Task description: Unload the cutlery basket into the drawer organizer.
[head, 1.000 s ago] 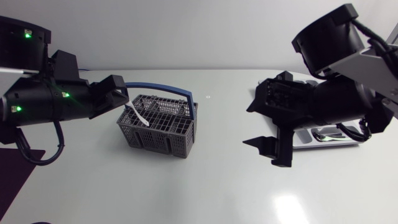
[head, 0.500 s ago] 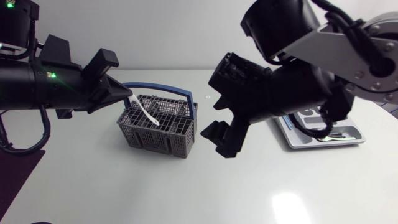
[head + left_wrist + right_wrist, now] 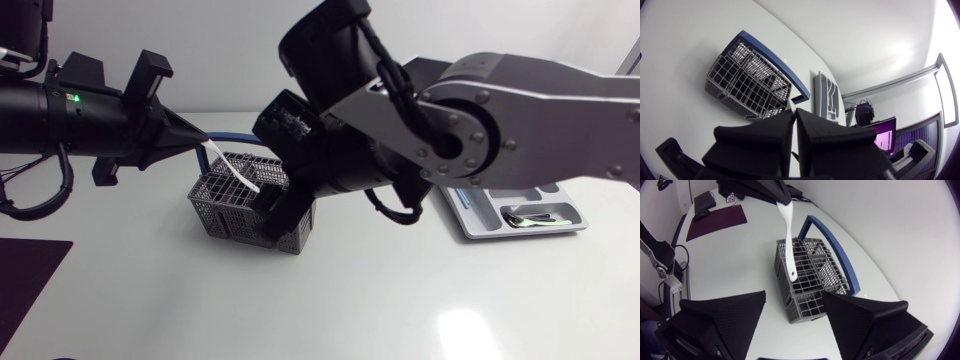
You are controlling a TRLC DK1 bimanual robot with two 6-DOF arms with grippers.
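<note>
A grey cutlery basket (image 3: 226,216) with a blue handle (image 3: 219,137) stands left of the table's middle. Above its back corner my left gripper (image 3: 200,142) is shut on the upper end of a white utensil (image 3: 232,172), which hangs slanted over the basket. In the left wrist view the fingers (image 3: 775,135) press together and hide all but the utensil's white end; the basket (image 3: 745,82) lies ahead. My right arm reaches across from the right, its gripper (image 3: 272,212) open over the basket's right side. In the right wrist view its gripper (image 3: 793,305) is spread wide above the basket (image 3: 812,277), with the utensil (image 3: 788,240) beyond.
The drawer organizer (image 3: 470,225) lies at the right of the table with silver cutlery (image 3: 528,220) in its front compartment; it also shows beyond the basket as the organizer (image 3: 826,97) in the left wrist view. A dark purple mat (image 3: 25,280) covers the near left corner.
My right arm has swung from beside the organizer leftward to over the basket. My left gripper has lifted the white utensil higher out of the basket.
</note>
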